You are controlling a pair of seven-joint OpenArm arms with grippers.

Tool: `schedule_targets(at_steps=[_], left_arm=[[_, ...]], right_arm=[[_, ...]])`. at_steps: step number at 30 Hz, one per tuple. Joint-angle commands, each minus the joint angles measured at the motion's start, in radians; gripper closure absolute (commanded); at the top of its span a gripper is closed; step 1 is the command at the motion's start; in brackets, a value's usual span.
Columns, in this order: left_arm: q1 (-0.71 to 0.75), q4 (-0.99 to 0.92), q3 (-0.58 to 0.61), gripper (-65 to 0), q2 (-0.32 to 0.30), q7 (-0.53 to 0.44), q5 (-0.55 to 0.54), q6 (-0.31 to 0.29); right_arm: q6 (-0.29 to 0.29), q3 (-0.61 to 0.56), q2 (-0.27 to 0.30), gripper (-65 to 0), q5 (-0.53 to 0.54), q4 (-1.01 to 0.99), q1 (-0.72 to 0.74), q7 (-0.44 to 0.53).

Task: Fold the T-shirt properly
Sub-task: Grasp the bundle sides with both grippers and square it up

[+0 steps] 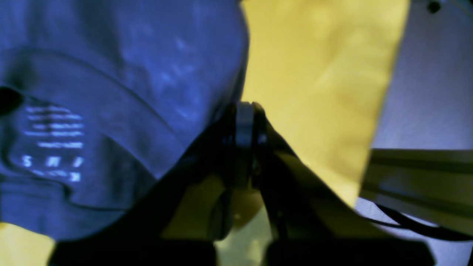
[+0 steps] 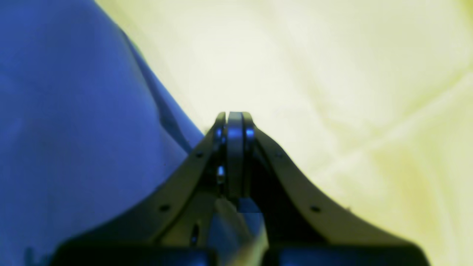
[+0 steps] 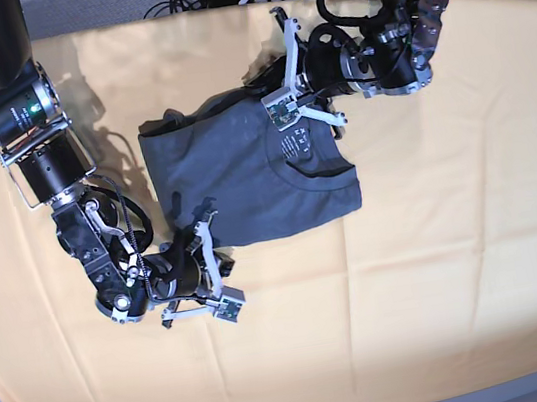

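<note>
T-shirts: one, dark grey T-shirt (image 3: 245, 179), lying on the cloth toward the far edge of the desk.
Cloths: one, pale yellow cloth (image 3: 440, 266) spread across the desk.
Robot arms: two.
Hands: two, the left hand (image 3: 281, 66) and the right hand (image 3: 206, 213).
Printed neck labels: one, white neck label (image 3: 298, 143), inside the collar.
Cables: a tangle beyond the far edge, too many to count.

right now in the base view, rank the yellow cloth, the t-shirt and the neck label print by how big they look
1. Yellow cloth, covering nearly the whole tabletop.
2. T-shirt, a folded grey patch near the middle.
3. Neck label print, a small white mark inside the collar.
All lie flat on one surface, so nearness barely affects the order.
</note>
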Motion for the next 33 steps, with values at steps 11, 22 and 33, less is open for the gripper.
schedule_targets(at_steps=[11, 22, 33], left_arm=[[-0.16, -0.163, 0.068, 0.0, -0.002, -0.051, 0.056, 0.069], [-0.177, -0.163, 0.068, 0.0, -0.044, -0.127, 0.127, 0.068], [-0.391, -0.406, 0.068, 0.0, -0.068, -0.473, 0.24, 0.018]], right_arm=[[-0.001, 0.006, 0.062, 0.0, 0.014, 0.013, -0.093, 0.018], [-0.001, 0.007, 0.229, 0.0, 0.447, 0.265, -0.142, -0.269], [-0.106, 0.062, 0.24, 0.0, 0.348, 0.589, -0.515, -0.274]])
